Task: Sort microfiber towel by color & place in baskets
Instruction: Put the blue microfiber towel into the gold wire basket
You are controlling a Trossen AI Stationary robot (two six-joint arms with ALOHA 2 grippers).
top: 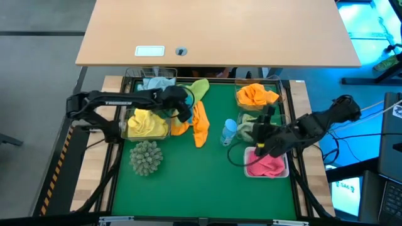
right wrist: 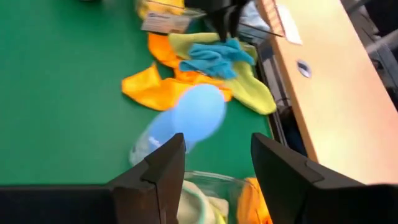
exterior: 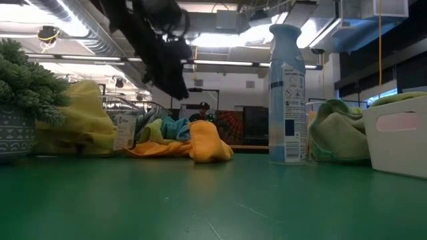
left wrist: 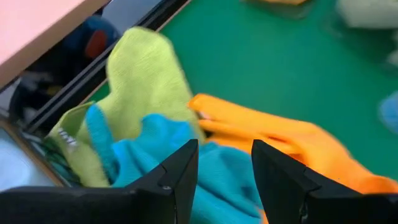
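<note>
While bottle stands, ball nearby.

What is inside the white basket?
A pink towel fills the white basket, bunched up to its rim. The right gripper hangs over the basket's far edge and hides part of it. Whatever lies beneath the pink towel is covered.

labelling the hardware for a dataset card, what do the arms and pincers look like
Both arms are black and made of rounded, jointed segments with dark cables running along them. The left pincer and the right pincer each end in two broad, flat-faced matte black fingers with angled tips. No markings are legible.
</note>
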